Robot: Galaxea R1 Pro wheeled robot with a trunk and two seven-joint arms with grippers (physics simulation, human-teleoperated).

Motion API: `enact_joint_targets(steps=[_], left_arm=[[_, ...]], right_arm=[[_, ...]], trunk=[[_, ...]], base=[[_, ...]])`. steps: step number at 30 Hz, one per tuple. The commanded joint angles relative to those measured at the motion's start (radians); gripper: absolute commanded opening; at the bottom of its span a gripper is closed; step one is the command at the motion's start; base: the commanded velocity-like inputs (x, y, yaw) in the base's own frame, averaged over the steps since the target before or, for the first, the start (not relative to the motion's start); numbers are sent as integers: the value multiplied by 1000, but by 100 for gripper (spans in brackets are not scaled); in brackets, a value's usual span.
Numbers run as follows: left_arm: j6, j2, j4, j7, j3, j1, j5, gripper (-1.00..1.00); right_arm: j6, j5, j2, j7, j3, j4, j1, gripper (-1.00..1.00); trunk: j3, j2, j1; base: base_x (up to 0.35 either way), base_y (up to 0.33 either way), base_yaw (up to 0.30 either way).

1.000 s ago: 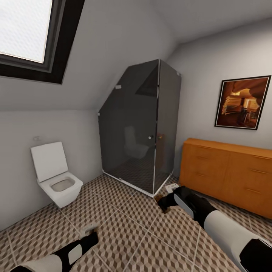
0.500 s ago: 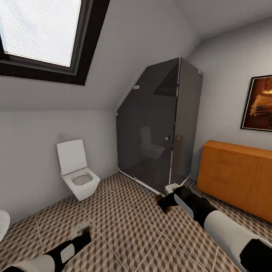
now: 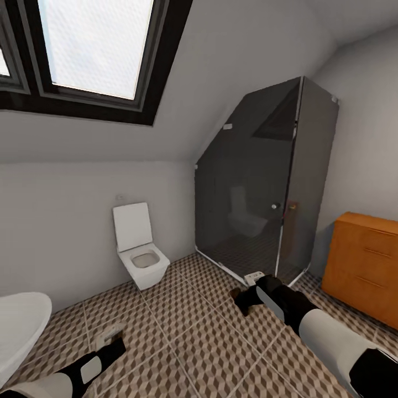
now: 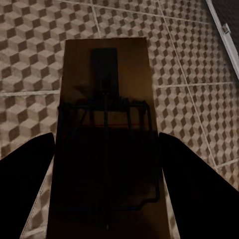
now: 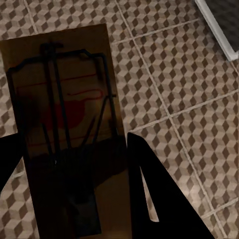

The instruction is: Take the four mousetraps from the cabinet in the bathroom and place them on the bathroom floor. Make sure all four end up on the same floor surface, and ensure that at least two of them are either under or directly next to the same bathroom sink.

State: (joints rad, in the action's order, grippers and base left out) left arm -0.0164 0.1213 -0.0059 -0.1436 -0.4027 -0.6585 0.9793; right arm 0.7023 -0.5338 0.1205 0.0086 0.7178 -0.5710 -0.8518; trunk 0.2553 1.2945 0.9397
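Mousetraps, two seen: one mousetrap (image 4: 105, 144) clamped in the left gripper (image 3: 113, 344) over the bathroom floor (image 3: 188, 331), beside one white sink rim (image 3: 16, 326); another mousetrap (image 5: 64, 134) clamped in the right gripper (image 3: 243, 301). One toilet (image 3: 141, 254), one shower enclosure (image 3: 265, 182), then one cabinet (image 3: 365, 265) at far right.

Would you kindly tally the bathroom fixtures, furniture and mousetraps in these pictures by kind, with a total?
Mousetraps: 2, one in the left gripper (mousetrap), one in the right gripper (mousetrap)
Toilet: 1
Shower cabin: 1
Cabinet: 1
Skylight window: 1
White sink edge: 1
Total: 7
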Motion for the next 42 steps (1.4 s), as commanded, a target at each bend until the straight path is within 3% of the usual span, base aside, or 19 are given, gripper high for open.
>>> enact_joint_targets(steps=[1,22,27,33,42], left_arm=[[-2,0,1,-4,-8,-1,9,-100],[-1,9,-7,-3,-11,-1,5,-100],[-5,4,-9,-3,-13,-1,-4,-100],[-6,2,-9,-3,-13,-1,-6,-100],[2,2,-14,0,-12,-1,-6,-100]], right_arm=[[3,-2,2,-1,5,-2,-1,-100],[3,60,16,-3,2,5,-1,-100],[-7,56,17,-2,2,113,-1,-100],[-94,58,5,-3,3,279,-1,-100],[-123,50,2,12,2,332,-1,-100]], trunk=[[1,1,1],[1,1,1],[1,1,1],[1,1,1],[1,1,1]], base=[[308,0,297],[321,0,297],[144,0,224],[25,0,47],[3,0,5]])
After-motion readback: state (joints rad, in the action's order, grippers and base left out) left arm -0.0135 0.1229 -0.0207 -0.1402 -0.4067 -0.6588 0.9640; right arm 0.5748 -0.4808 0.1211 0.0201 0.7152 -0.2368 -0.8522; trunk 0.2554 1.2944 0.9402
